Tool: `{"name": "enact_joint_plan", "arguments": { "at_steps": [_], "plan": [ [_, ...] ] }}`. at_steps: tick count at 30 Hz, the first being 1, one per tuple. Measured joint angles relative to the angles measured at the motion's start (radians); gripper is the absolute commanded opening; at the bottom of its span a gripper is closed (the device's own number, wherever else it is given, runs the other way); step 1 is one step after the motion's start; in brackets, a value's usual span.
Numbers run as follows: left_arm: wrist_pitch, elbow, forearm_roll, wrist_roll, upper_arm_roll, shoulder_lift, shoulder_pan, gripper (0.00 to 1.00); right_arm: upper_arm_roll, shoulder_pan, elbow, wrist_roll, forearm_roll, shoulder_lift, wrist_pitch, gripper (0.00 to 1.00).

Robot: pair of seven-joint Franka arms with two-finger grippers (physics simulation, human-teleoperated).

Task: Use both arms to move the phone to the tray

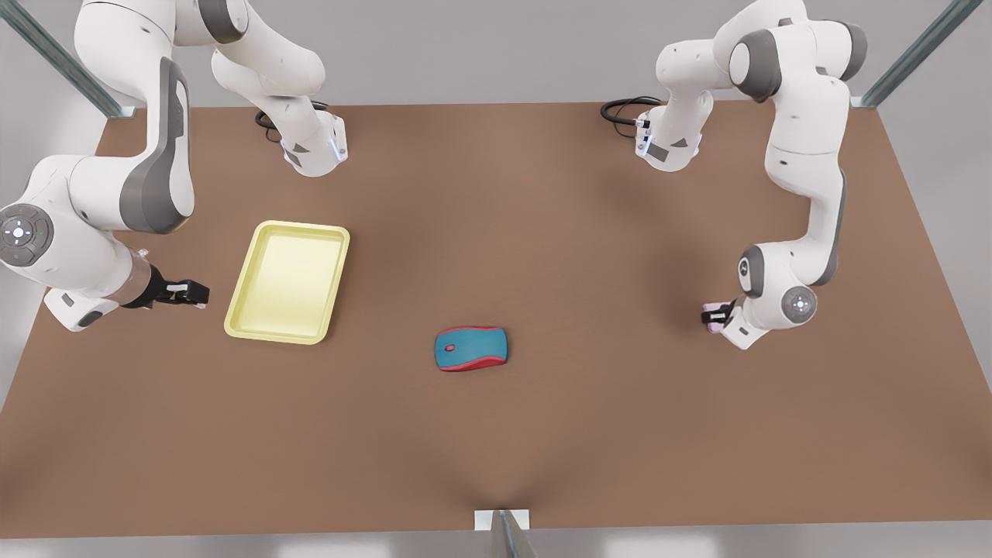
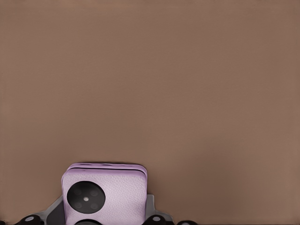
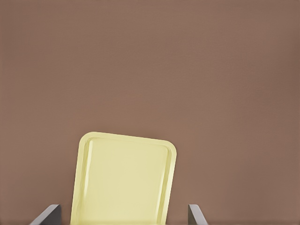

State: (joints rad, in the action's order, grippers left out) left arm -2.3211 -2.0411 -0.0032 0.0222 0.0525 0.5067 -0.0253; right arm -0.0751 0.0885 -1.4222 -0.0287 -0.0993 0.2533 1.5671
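Our left tool, at the front view's right, clamps the phone; our right tool waits wide beside the tray. A sloppy handover could drop it.

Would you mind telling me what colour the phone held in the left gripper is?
Pale pink-lilac, with black round circles on its face; the phone shows best in the left wrist view.

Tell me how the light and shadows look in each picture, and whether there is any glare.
Front view: soft, even light; blurred dark shadows lie on the table under both arms, with no hard edges or glare. Left wrist view: the phone at the left gripper is evenly lit, its lens rings clear. Right wrist view: the tray shows bright, glossy highlights along its inner side walls, between the right gripper's fingers.
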Motion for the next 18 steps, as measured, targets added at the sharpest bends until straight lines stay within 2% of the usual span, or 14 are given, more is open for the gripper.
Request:
{"name": "enact_joint_plan", "arguments": {
  "at_steps": [3,7,8,10,12,18],
  "plan": [
    [0.005,-0.001,-0.002,-0.039,-0.008,-0.031,0.11,0.8,0.0,0.0,0.001,0.0,0.001,0.005,0.0,1.0],
    [0.012,0.037,-0.058,-0.157,-0.011,-0.044,0.415,0.81,0.0,-0.001,0.002,-0.001,0.002,0.007,0.001,1.0],
    [0.027,0.11,-0.068,-0.199,-0.011,-0.018,0.506,0.81,0.0,-0.001,0.001,-0.001,0.002,0.007,0.001,1.0],
    [0.102,0.39,-0.09,-0.302,-0.011,0.112,0.674,0.81,-0.001,-0.001,0.002,-0.001,0.002,0.007,0.001,1.0],
    [0.174,0.571,-0.123,-0.411,-0.011,0.196,0.79,0.81,-0.001,-0.001,0.002,0.0,0.002,0.007,0.001,1.0],
    [0.28,0.905,-0.231,-0.717,-0.018,0.393,0.947,0.81,-0.002,-0.001,0.003,0.0,0.002,0.007,0.001,1.0]
  ]
}}
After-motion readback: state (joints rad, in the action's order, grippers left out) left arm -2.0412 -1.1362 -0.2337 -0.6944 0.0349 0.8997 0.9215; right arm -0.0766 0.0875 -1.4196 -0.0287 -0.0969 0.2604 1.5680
